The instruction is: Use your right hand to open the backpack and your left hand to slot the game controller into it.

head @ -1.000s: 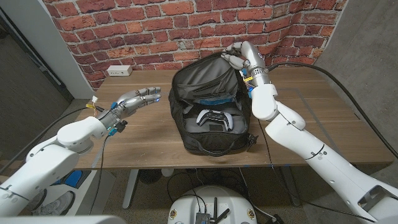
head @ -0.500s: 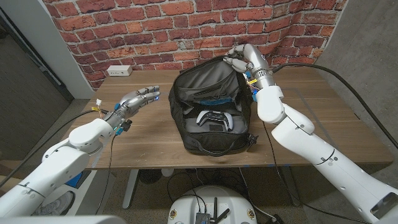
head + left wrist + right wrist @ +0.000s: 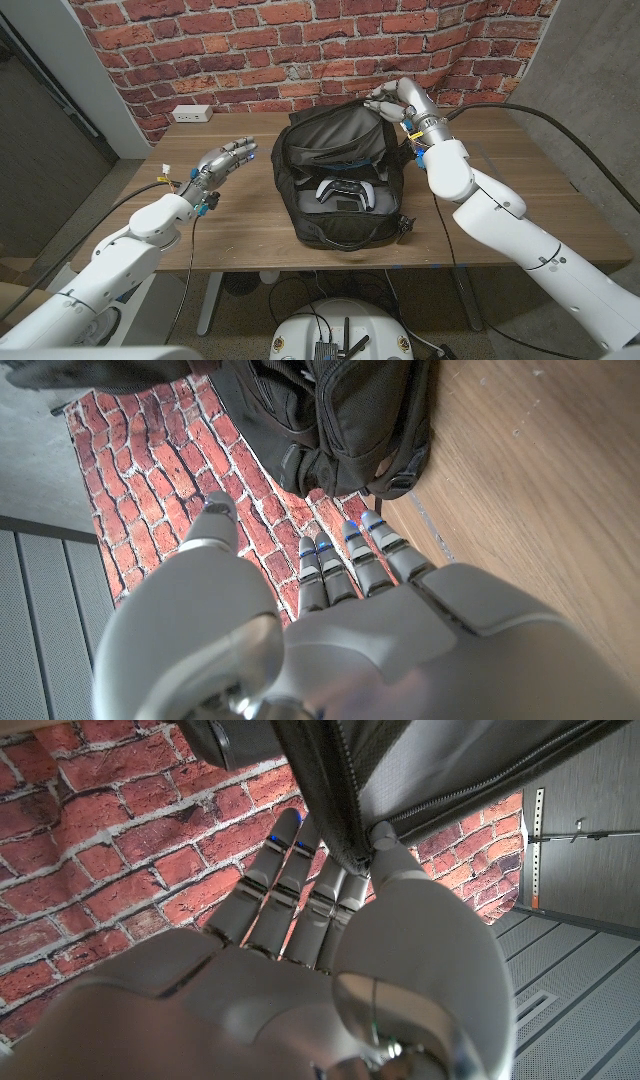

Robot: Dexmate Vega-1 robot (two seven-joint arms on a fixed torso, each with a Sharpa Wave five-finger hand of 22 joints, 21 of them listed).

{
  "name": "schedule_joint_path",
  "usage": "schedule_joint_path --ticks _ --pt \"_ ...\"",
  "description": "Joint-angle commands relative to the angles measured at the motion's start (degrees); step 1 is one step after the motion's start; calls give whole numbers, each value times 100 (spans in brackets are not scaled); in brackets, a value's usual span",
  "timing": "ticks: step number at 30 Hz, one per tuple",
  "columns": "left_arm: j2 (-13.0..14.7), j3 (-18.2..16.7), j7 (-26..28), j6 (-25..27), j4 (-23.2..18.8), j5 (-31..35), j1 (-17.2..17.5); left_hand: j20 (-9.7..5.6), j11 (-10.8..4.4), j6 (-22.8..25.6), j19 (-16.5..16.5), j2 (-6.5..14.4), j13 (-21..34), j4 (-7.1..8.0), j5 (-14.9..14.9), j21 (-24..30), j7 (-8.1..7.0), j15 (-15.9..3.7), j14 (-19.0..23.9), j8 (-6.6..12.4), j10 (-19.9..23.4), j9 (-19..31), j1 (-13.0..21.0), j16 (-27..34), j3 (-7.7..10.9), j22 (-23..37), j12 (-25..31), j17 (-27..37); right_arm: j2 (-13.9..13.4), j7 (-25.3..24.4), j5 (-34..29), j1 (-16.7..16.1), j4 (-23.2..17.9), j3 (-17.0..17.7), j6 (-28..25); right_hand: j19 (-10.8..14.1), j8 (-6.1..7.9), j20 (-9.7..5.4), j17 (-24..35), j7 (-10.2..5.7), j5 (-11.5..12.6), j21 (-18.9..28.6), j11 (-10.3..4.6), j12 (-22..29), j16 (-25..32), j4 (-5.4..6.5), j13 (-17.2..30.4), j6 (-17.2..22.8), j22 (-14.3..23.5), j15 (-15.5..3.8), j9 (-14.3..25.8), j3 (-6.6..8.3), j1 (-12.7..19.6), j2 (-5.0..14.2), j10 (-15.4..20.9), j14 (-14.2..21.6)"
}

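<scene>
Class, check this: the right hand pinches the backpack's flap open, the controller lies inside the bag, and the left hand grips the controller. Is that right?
One error: the left hand holds nothing; the head view shows it open beside the backpack. The right hand does hold the flap up, and the controller lies inside.

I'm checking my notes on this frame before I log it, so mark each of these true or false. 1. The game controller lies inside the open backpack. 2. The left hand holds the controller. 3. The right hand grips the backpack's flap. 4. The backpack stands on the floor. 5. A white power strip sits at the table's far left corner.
1. True: the game controller lies inside the open backpack.
2. False: the left hand holds nothing; its fingers are apart, beside the backpack.
3. True: the right hand pinches the flap's zippered edge, holding it up.
4. False: it stands on the wooden table.
5. True: the white power strip sits there, by the brick wall.
</scene>
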Motion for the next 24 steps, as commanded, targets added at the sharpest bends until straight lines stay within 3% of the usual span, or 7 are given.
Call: schedule_joint_path --ticks 1,13,24 --pt "-119 188 615 -37 -30 -21 -23 -530 -17 -72 -46 13 8 48 -15 -16 -15 -401 -67 -24 -46 14 -118 -26 -18 13 0 15 -346 119 378 -275 -106 270 163 -10 16 -746 26 -43 26 34 -9 0 -20 23 20 54 18 -685 19 21 -19 57 51 53" --pt "-219 123 1203 -81 -136 136 98 -539 -33 -197 -222 81 8 72 -21 -42 -24 -354 -232 -33 -165 12 -262 -37 -32 11 -3 7 -840 268 551 -619 -125 527 769 -30 18 -763 26 -70 26 48 -11 -18 -37 27 26 70 17 -688 20 24 -31 59 40 46" --pt "-312 74 1587 -45 -164 315 109 -533 -9 -224 -264 120 8 75 -24 -38 -36 -333 -277 -26 -219 11 -312 -33 -25 10 -4 5 -1274 482 810 -1065 -192 965 1157 -62 9 -781 17 -86 28 55 -32 -37 -74 25 27 57 16 -691 22 32 -38 57 33 11"
